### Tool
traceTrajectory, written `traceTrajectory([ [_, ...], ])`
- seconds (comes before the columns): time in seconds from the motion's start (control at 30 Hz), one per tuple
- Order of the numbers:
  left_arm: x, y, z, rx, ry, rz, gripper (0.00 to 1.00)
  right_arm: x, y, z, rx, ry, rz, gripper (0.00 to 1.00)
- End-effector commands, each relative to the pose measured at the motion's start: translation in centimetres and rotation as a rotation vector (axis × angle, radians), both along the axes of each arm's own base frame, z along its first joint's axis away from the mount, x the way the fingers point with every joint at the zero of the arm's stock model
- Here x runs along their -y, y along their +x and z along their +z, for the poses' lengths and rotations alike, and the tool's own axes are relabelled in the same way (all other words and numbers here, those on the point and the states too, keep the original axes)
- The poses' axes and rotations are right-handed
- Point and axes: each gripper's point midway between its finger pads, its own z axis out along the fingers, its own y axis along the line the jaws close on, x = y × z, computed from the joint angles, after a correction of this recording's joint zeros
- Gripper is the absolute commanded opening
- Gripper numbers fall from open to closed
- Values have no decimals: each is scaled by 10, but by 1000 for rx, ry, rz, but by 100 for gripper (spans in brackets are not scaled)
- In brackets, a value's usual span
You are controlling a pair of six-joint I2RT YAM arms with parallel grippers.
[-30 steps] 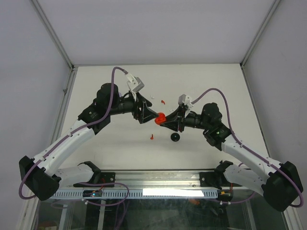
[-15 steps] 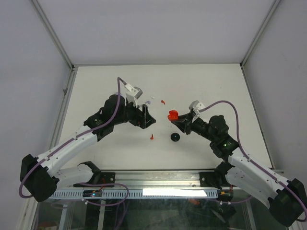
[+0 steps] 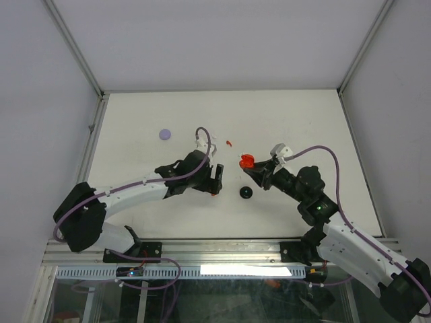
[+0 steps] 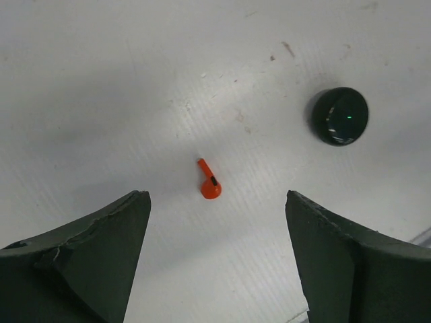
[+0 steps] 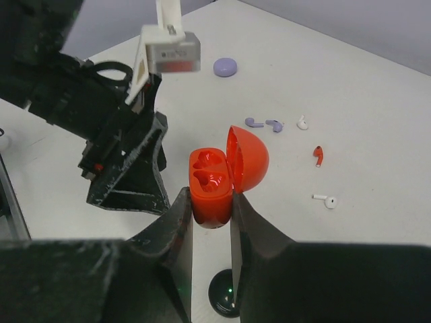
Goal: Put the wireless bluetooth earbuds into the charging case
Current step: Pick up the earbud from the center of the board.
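Observation:
My right gripper [image 5: 211,202] is shut on an open red charging case [image 5: 212,185], held upright above the table with its lid [image 5: 248,158] flipped back; both sockets look empty. The case also shows in the top view [image 3: 246,161]. My left gripper [image 4: 214,208] is open and empty, hovering over a red earbud [image 4: 209,185] that lies on the table between its fingers. In the top view the left gripper [image 3: 214,180] sits just left of the held case. A second red earbud [image 5: 318,155] lies farther back on the table.
A black round case [image 4: 339,116] [image 3: 246,192] lies right of the red earbud and below the right gripper. A lavender case [image 3: 165,134] sits at the back left. Two lavender earbuds [image 5: 254,122] and two white earbuds [image 5: 326,200] lie scattered behind the red case.
My left arm has swung toward the near side and come down over the red earbud, uncovering the lavender case. My right gripper has carried the red case slightly right.

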Motion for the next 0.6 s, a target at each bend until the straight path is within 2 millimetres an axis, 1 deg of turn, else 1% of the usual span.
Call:
traceTrajectory([
  [0.0, -6, 11, -18, 35, 97, 103, 84, 1, 1, 22, 55, 51, -9, 0],
  [0.03, -6, 11, -27, 27, 133, 107, 84, 0, 1, 21, 56, 51, -8, 0],
  [0.1, -5, 9, -39, 17, 179, 106, 85, 0, 0, 22, 58, 55, -4, 0],
  [0.27, -6, 3, -61, 7, 282, 99, 87, 0, -1, 23, 60, 60, 0, 0],
  [0.4, -18, 3, -68, 9, 347, 132, 87, 0, -1, 23, 61, 63, 1, 0],
  [0.57, -39, 4, -66, 28, 418, 199, 84, -2, -1, 22, 58, 62, 9, 0],
])
